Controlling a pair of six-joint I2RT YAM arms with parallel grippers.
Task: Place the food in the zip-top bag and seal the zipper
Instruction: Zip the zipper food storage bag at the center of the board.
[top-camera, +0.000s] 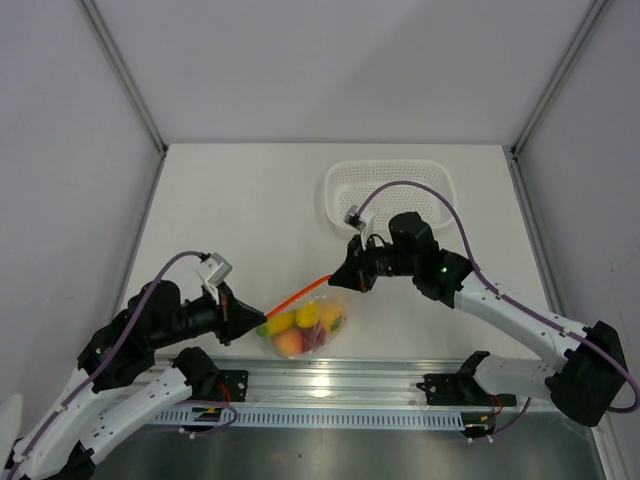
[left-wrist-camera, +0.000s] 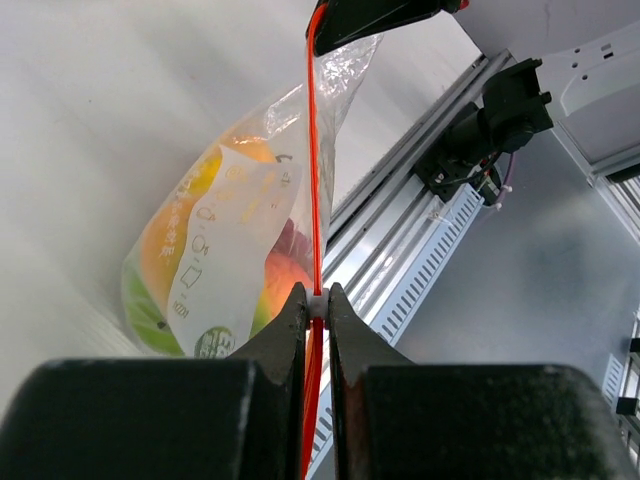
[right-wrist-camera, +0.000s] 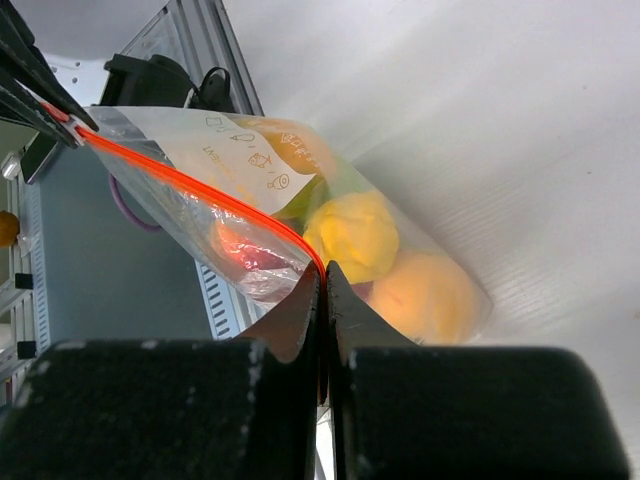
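The left tool (left-wrist-camera: 317, 300) is closed partway along the zipper (left-wrist-camera: 314, 150), its jaws pinching the red-orange strip together with a small white piece (left-wrist-camera: 317, 301) that may be a slider. The right tool (right-wrist-camera: 323, 275) is closed on one end, so the strip runs taut and straight from one tool to the other. Holding it stretched like this probably serves the sealing step, since a straight, tense mouth lets the two tracks meet along their length. The zip-top bag (top-camera: 300, 332) hangs below the line between the tools. The food (right-wrist-camera: 350, 235) is already inside, gathered in the belly of the pouch beneath the stretched strip, so the filling looks done. Whether the bag's bottom rests on the surface (top-camera: 220, 220) or hangs just clear of it cannot be told. The strip reads as one thin line, but I cannot tell if it is fully pressed shut. The white basket (top-camera: 335, 185) sits beyond the right tool.
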